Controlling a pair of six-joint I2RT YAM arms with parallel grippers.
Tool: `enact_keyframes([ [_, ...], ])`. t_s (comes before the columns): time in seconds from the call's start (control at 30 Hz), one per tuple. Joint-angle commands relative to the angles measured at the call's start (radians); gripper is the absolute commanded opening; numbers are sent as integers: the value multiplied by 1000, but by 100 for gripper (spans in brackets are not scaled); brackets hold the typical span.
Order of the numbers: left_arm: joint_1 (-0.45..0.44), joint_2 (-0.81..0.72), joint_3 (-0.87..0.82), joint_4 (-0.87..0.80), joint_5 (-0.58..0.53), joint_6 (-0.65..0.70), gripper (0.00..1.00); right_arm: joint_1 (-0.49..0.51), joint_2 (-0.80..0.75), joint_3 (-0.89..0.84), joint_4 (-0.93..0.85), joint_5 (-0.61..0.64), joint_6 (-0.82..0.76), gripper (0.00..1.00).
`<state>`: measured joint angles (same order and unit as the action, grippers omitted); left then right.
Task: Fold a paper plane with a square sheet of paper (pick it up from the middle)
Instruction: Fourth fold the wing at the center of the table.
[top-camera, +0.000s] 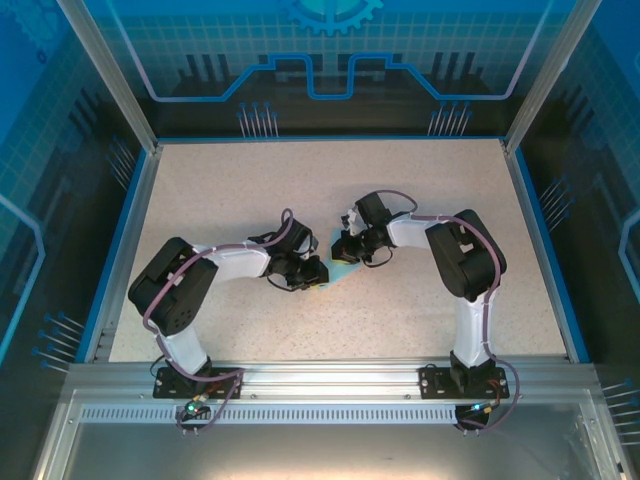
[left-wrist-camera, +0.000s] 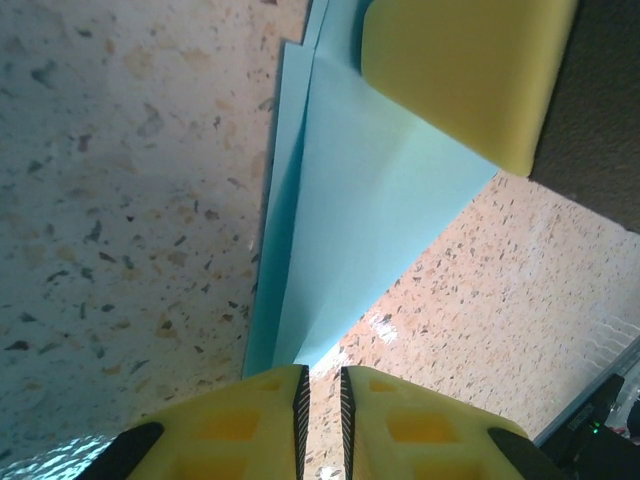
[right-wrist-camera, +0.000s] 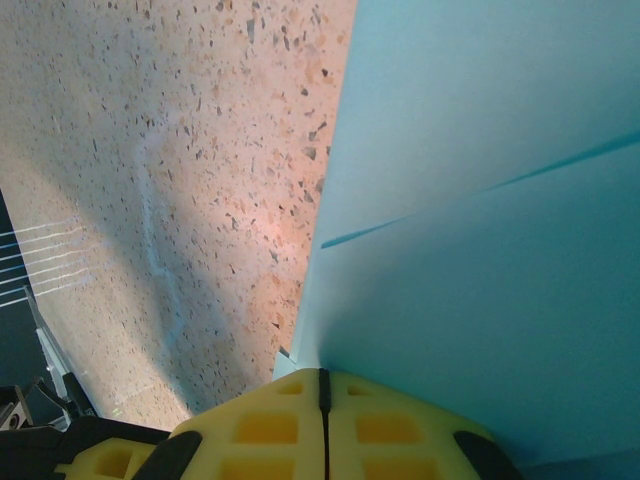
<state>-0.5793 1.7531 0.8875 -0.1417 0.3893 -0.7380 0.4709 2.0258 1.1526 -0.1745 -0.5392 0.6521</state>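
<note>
The square sheet of paper (left-wrist-camera: 370, 200), pale cyan, lies flat on the speckled table, folded into the narrow pointed shape of a paper plane with layered edges along its left side. Its tip ends at my left gripper (left-wrist-camera: 322, 370), whose yellow fingers stand a narrow gap apart with bare table showing between them. My right gripper (right-wrist-camera: 322, 372) is shut, its tips at the paper's (right-wrist-camera: 480, 200) edge. One of its fingers (left-wrist-camera: 460, 70) rests on the wide end of the fold. From above, both grippers (top-camera: 312, 272) (top-camera: 345, 250) meet over the paper (top-camera: 342, 272) at mid-table.
The table (top-camera: 400, 180) is beige and speckled, with a blue rim and glass walls on three sides. Both arm bases are bolted to the rail at the near edge. Bare table surrounds the two grippers.
</note>
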Motion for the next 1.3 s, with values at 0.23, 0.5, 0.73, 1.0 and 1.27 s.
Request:
enact_keyframes([
  [0.23,-7,37,2,-102,-18,2,21,9,80,-18,-65,107,0,7],
  [0.5,-6,54,9,-180,-71,14,21,9,80,-19,-68,110,-1,7],
  [0.73,-8,-8,52,-279,-38,122,21,9,77,-21,-70,112,-2,6],
  [1.0,-6,-68,70,-101,-12,55,14,9,79,-17,-69,114,0,7],
  [1.27,-6,38,87,-43,-26,5,7,9,77,-8,-79,113,-5,7],
])
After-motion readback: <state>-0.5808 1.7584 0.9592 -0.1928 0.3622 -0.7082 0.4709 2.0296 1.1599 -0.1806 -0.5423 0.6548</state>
